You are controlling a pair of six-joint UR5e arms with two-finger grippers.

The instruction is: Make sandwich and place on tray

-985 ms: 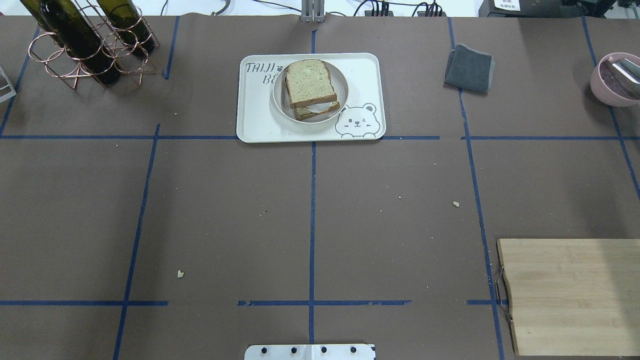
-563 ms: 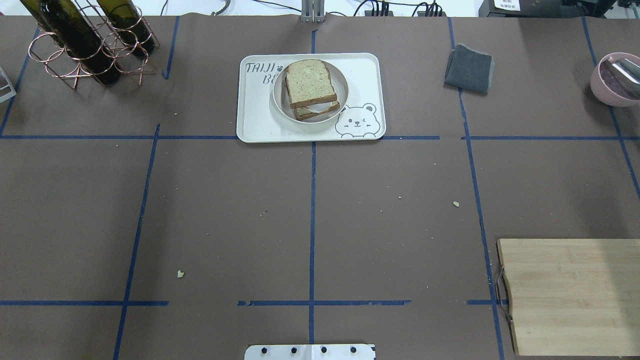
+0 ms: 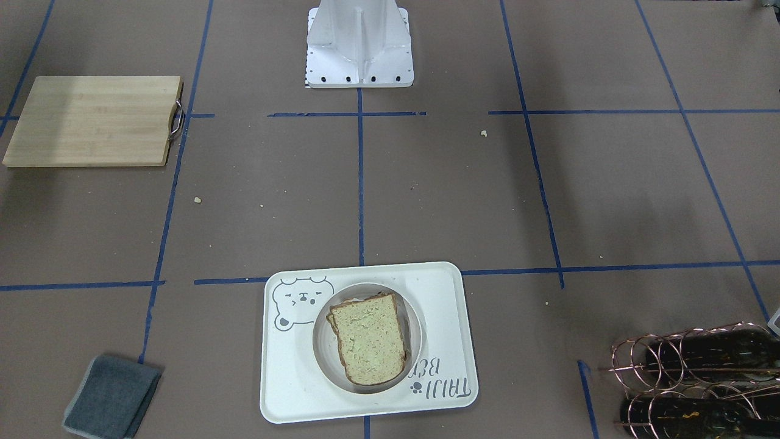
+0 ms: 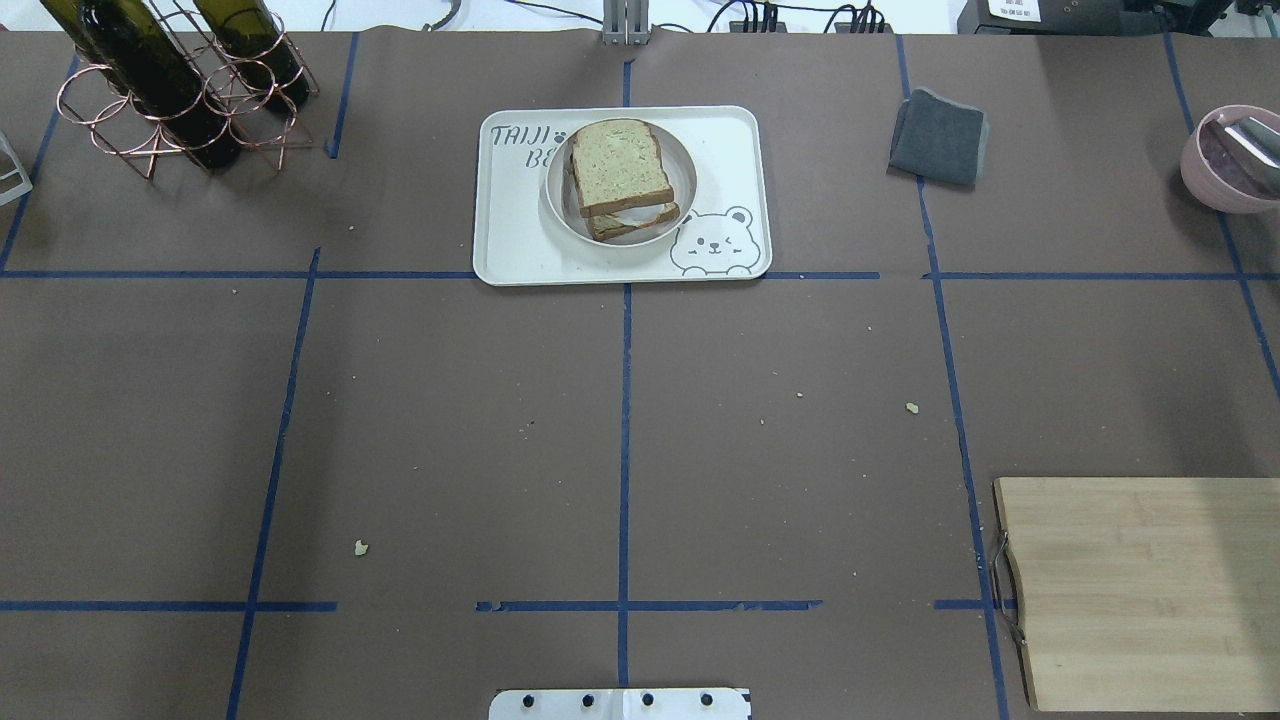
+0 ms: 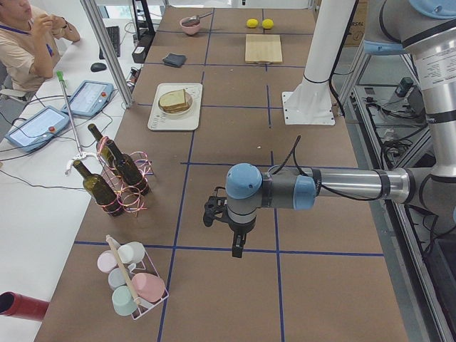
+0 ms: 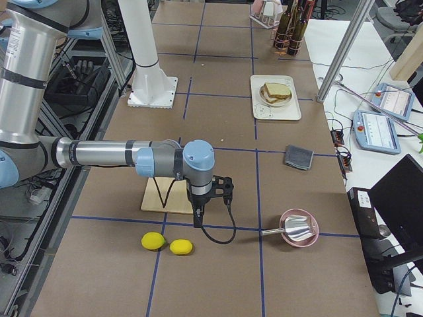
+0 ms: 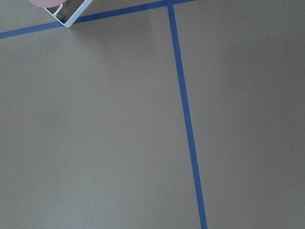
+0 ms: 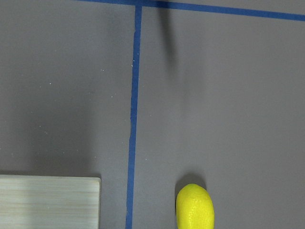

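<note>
The sandwich (image 4: 620, 165), two bread slices with egg white showing between them, lies on a small round plate (image 4: 552, 200) on the cream tray (image 4: 520, 240) with the bear drawing, at the table's far middle. It also shows in the front-facing view (image 3: 370, 338) on the tray (image 3: 292, 390). Both arms are held up over the table, outside the top view. My left gripper (image 5: 216, 211) shows only in the exterior left view and my right gripper (image 6: 225, 188) only in the exterior right view. I cannot tell whether either is open or shut. Neither is near the tray.
A wooden cutting board (image 4: 1140, 590) lies near right. A grey cloth (image 4: 940, 137) and a pink bowl (image 4: 1230, 160) are far right. A wire rack of wine bottles (image 4: 170, 90) stands far left. Two lemons (image 6: 153, 241) lie under the right arm; a mug rack (image 5: 132, 281) stands near the left arm.
</note>
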